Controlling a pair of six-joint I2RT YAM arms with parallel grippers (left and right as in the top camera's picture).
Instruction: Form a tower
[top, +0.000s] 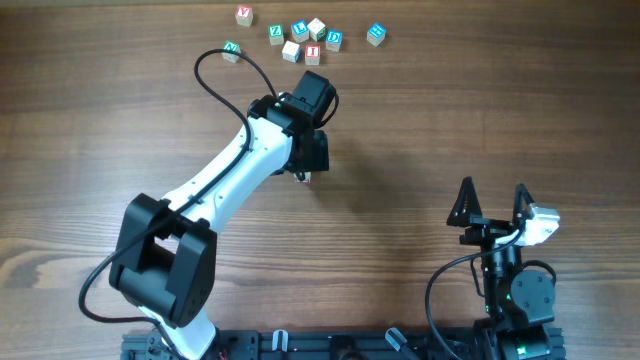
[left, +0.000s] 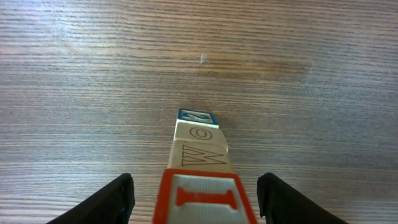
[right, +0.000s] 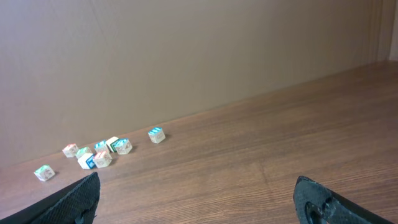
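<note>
Tower part built: at least four cubes up, nine more on the table.

The tower (left: 198, 163) stands near the middle of the table (top: 120, 120), under the left gripper (left: 194, 186). The wrist view shows four stacked cubes; any lower ones are hidden. The left jaws straddle the top cube (left: 205, 200) with a gap on each side, so it's released. Nine loose cubes (top: 312, 53) sit along the far edge, well apart from the tower. The right gripper (top: 492, 200) is spread wide and empty near the front right corner.
</note>
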